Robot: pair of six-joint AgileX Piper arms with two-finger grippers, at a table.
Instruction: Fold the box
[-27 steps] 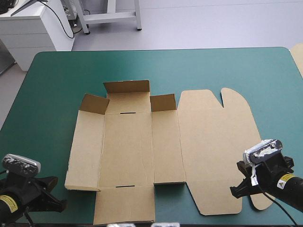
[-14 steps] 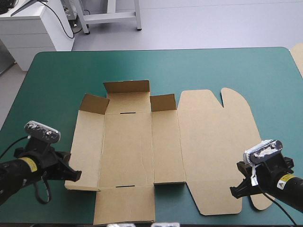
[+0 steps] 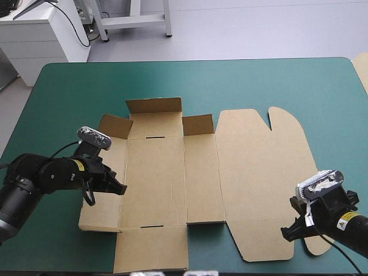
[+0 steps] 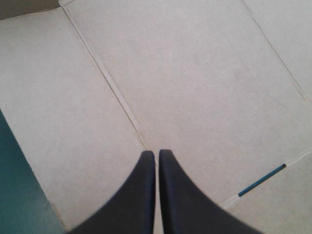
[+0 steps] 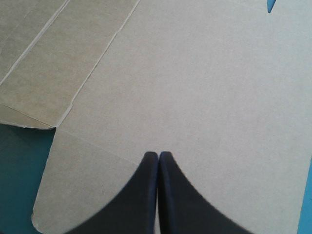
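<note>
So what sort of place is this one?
Probably a robotics lab workstation: a teal-green covered table, the left gripper and right gripper at it, and a brown box sheet laid out.

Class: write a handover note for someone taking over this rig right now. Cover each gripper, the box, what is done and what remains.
Left gripper: shut, holding nothing, over the crease between the box's left wall panel and its base.
Right gripper: shut, holding nothing, over the lid near its near edge.
Box: mostly flat, lid flat.
Done: only the three far flaps stand up.
Left: raise and tuck the walls.
</note>
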